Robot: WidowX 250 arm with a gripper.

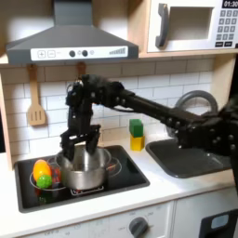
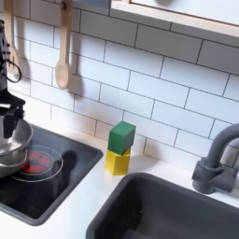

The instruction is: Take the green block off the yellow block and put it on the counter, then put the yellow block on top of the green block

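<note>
Rounded yellow-green-orange toy food (image 1: 42, 172) on black stovetop (image 1: 130, 177), far left in first exterior view. Just right: steel pot (image 1: 85, 167) on red burner (image 2: 37, 164). Black gripper (image 1: 80, 141) reaching into pot, fingers spread, holding nothing. Further right, well apart from gripper: small green cube (image 1: 136, 127) (image 2: 121, 137) stacked on small yellow cube (image 1: 138, 143) (image 2: 117, 161), on off-white surface (image 1: 172, 191) by tiled wall, btwn stovetop & dark grey sink (image 2: 177, 210).

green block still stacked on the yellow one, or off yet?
Stacked. In both exterior views the green block sits on the yellow block on the counter; the gripper is in the pot.
</note>
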